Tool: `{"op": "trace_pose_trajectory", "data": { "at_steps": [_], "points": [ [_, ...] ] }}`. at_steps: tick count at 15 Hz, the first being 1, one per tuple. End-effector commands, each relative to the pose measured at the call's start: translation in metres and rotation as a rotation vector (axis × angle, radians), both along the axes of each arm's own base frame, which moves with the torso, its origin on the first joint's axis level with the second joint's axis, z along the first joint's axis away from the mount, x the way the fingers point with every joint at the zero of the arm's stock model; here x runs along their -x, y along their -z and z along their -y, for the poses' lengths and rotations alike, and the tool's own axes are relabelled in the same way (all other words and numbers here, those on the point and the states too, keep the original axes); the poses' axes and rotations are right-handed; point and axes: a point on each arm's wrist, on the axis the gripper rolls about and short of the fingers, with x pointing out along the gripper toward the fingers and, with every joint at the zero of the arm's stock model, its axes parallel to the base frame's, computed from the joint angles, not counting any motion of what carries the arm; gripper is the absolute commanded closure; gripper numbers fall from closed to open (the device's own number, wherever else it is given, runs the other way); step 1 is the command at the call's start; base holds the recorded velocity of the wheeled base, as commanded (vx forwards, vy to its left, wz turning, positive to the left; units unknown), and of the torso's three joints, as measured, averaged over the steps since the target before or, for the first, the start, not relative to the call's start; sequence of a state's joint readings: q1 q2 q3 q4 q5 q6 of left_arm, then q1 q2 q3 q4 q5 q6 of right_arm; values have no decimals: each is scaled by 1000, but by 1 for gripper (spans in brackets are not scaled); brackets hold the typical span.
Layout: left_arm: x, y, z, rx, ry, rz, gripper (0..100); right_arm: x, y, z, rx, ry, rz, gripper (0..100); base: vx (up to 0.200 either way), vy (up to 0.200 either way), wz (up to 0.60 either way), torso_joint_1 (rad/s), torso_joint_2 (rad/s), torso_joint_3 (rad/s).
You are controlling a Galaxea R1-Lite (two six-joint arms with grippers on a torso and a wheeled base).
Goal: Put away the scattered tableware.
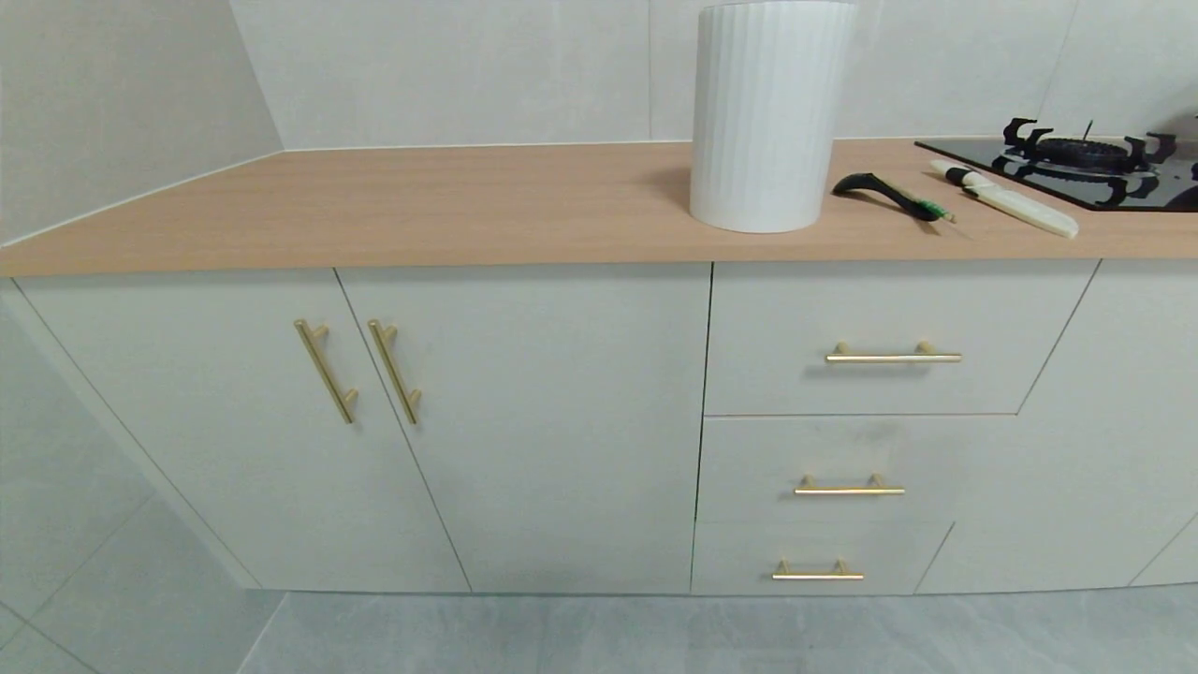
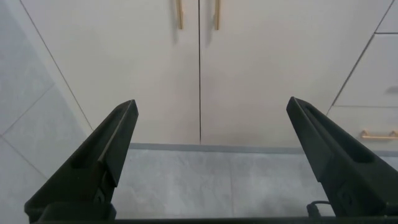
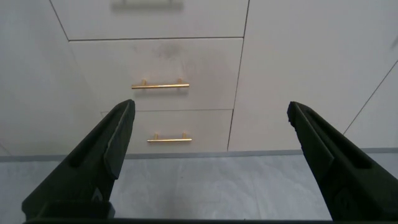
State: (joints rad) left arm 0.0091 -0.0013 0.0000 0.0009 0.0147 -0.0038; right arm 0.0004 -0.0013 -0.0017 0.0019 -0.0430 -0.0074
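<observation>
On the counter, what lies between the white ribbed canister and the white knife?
A black-handled peeler with a green tip; the head view shows it.

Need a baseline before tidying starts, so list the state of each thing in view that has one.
left gripper: open, empty.
right gripper: open, empty.
cabinet doors: both shut.
drawers: all three shut.
white ribbed container: upright on the countertop.
black-handled utensil: lying flat on the countertop.
white knife: lying flat on the countertop.
gas burner: no flame seen.
</observation>
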Motion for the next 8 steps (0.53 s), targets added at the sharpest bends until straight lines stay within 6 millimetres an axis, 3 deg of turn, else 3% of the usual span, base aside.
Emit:
{"op": "trace_pose_trajectory", "data": {
  "at_steps": [1,3,6,8],
  "points": [
    [0,0,0,1,-1,-2,0,0,0,0,0,0,-1,0,0,0,0,0,0,0],
    [0,0,0,-1,-1,-2,0,0,0,0,0,0,-1,0,0,0,0,0,0,0],
    [0,0,0,1,-1,-2,0,0,0,0,-1,0,-1,0,200,0,0,-7,2,2],
    [0,0,0,1,-1,0,0,0,0,0,-7,0,-1,0,0,0,0,0,0,0]
  ]
}}
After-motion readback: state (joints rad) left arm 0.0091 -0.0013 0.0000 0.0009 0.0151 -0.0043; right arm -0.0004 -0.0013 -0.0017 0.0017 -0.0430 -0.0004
